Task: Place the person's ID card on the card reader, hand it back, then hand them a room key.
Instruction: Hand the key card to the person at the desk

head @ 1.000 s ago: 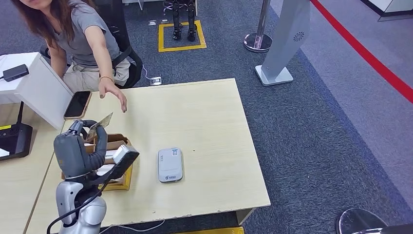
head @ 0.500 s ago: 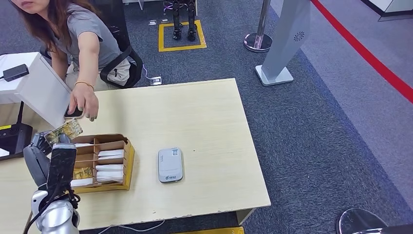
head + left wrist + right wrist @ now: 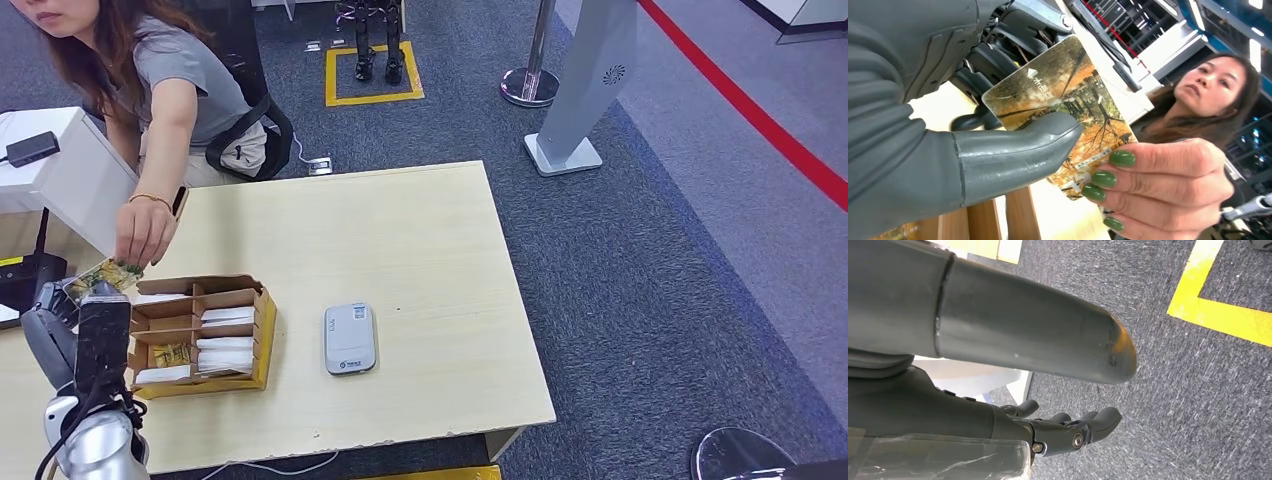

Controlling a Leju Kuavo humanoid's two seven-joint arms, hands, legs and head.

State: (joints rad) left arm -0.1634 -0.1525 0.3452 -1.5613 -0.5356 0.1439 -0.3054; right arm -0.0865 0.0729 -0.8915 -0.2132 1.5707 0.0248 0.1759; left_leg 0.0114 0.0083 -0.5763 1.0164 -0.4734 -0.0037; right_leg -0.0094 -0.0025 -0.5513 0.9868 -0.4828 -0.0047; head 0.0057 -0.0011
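Note:
My left hand [image 3: 62, 312] sits off the table's left edge and pinches a room key card [image 3: 102, 272] printed with an autumn scene. In the left wrist view my thumb [image 3: 1013, 152] presses on the card [image 3: 1048, 90], while the person's hand [image 3: 1158, 185] with green nails grips its far end. From the head view, the person's hand [image 3: 140, 232] reaches down onto that card. The grey card reader [image 3: 349, 338] lies on the table with nothing on it. My right hand [image 3: 1068, 432] hangs over the carpet, its fingers apart and holding nothing.
A cardboard box [image 3: 265, 330] of card sleeves stands between my left arm and the reader. The wooden table [image 3: 420, 240] stretches to the right. A white cabinet [image 3: 70, 175] stands at the left. The person sits in an office chair [image 3: 262, 128].
My left arm swung left from above the box to the table's left edge, carrying the card. The person's hand moved across from the table and took hold of the card's far end.

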